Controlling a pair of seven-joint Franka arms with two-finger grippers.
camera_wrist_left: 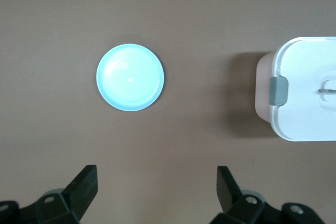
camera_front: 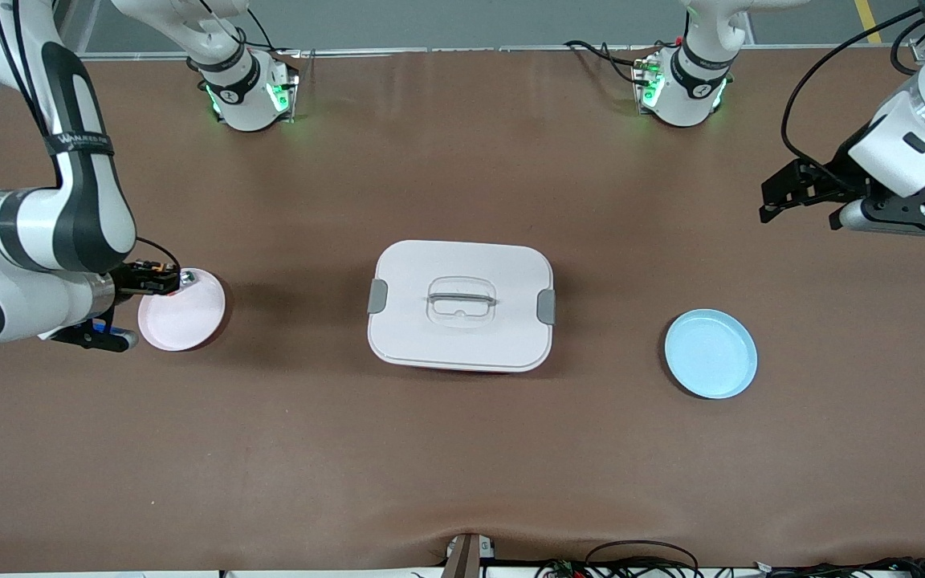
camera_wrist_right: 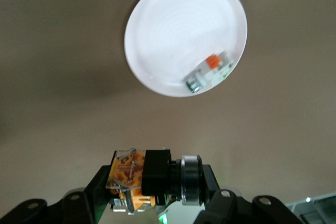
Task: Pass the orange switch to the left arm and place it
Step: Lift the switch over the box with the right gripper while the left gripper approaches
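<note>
My right gripper [camera_front: 153, 279] is shut on the orange switch [camera_front: 160, 277], a small black block with an orange band and a silver ring. It holds it in the air over the edge of the pink plate [camera_front: 181, 317]. In the right wrist view the switch [camera_wrist_right: 152, 177] sits between the fingers, with the plate [camera_wrist_right: 173, 30] below. The white box [camera_front: 461, 305] stands in the middle of the table. My left gripper [camera_front: 768, 202] is open and empty, up in the air at the left arm's end; it is moving.
A small green-and-silver part with a red bit [camera_wrist_right: 210, 73] lies at the pink plate's rim. A blue plate [camera_front: 711, 354] lies between the box and the left arm's end, also in the left wrist view [camera_wrist_left: 130, 77], where the box's end with a grey clip [camera_wrist_left: 278, 90] shows.
</note>
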